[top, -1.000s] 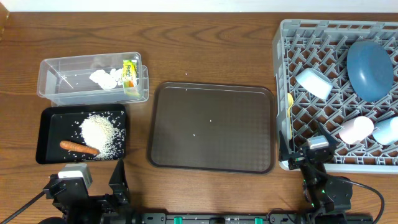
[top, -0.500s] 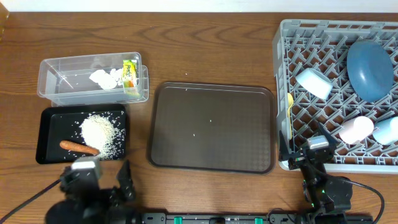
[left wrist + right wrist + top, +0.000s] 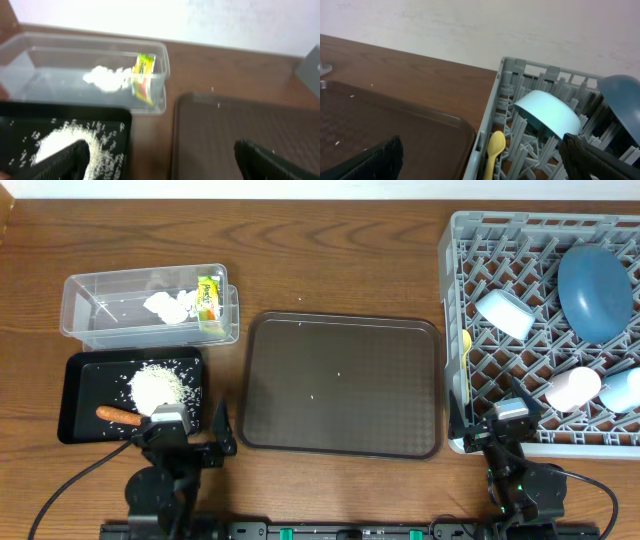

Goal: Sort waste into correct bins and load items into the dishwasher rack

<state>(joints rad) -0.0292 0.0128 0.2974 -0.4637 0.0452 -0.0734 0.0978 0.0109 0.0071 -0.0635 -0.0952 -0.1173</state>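
Task judged near done; left claw (image 3: 165,160) and right claw (image 3: 485,160) stood wide, empty.
Rack (image 3: 520,225) held plate (image 3: 595,278), bowl (image 3: 505,313), cups (image 3: 572,390), spoon (image 3: 466,370); brown tray (image 3: 380,420) bore white specks (image 3: 312,395), likely the next pickup; clear tub (image 3: 100,310) held tissue (image 3: 170,304), wrapper (image 3: 209,298); black tray (image 3: 85,385), rice (image 3: 158,388), carrot (image 3: 118,415).

A wooden surface (image 3: 330,270) is seen; on it are set a clear tub (image 3: 72,318), a black tray (image 3: 78,395) beside it, a brown tray (image 3: 380,400) centrally, and a grey rack (image 3: 455,242) rightward.

Dark brown wood-grain table (image 3: 330,270) filling the overhead view, its far edge meeting a plain white wall (image 3: 210,20); lighting soft and even.
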